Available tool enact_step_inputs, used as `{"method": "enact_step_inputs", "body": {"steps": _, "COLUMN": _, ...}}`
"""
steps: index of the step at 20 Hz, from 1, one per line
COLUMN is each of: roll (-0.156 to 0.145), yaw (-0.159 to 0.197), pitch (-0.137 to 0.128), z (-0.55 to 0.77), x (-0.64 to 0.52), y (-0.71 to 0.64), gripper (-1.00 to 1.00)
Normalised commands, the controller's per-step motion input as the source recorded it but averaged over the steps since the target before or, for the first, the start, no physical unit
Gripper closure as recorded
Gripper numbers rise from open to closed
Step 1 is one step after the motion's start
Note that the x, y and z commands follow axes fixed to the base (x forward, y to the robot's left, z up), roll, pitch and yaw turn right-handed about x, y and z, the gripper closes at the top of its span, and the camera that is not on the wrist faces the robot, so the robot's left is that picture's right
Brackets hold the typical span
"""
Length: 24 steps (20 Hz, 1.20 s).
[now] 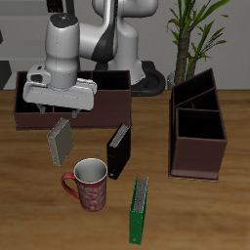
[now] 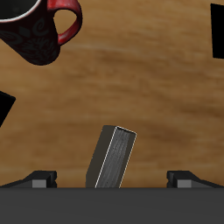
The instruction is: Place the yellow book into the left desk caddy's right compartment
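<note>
grey-tan cover w/ pale page edges: that's the yellow book (image 1: 60, 143), standing tilted just under the gripper (image 1: 61, 115), on the wood. in the wrist view the yellow book (image 2: 113, 158) runs up btwn the two fingertips, its near end hidden by the gripper body, so actual contact w/ the pads isn't visible; jaws look set apart w/ the book below the gap, and since it stands on the table they don't appear clamped on it.

white gripper body sits above the book, approx in front of the broadside maroon caddy (image 1: 107, 105) at the table's back.

beside the book, toward the middle of the table (image 1: 195, 215), a black book (image 1: 118, 151) stands upright. nearer the front edge, just below the yellow book, a red mug (image 1: 88, 185) w/ dark inside; wrist view shows the mug (image 2: 39, 28) beyond the book, apart from it. a green book (image 1: 140, 210) stands near the front edge, beside the mug.

left desk caddy (image 1: 198, 129) is well apart from the gripper, narrow end toward the camera, near the potted plant (image 1: 190, 34). its right compartment (image 1: 201, 140), the big square section, is nearest the front edge.
</note>
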Motion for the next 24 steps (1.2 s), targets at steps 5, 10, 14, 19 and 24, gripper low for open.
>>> {"method": "enact_step_inputs", "body": {"steps": 5, "roll": -0.006, "yaw": -0.019, "pitch": 0.017, "z": -0.27, "x": 0.05, "y": -0.07, "gripper": -1.00}}
{"method": "enact_step_inputs", "body": {"steps": 10, "roll": -0.016, "yaw": -0.030, "pitch": 0.025, "z": -0.42, "x": 0.04, "y": -0.11, "gripper": -1.00}}
{"method": "enact_step_inputs", "body": {"steps": 14, "roll": 0.003, "yaw": -0.058, "pitch": 0.051, "z": -0.50, "x": 0.01, "y": 0.02, "gripper": -1.00}}
{"method": "enact_step_inputs", "body": {"steps": 19, "roll": 0.028, "yaw": -0.007, "pitch": 0.039, "z": -0.34, "x": 0.03, "y": 0.12, "gripper": 1.00}}
{"method": "enact_step_inputs", "body": {"steps": 24, "roll": 0.015, "yaw": -0.018, "pitch": 0.000, "z": 0.03, "x": 0.02, "y": 0.01, "gripper": 1.00}}
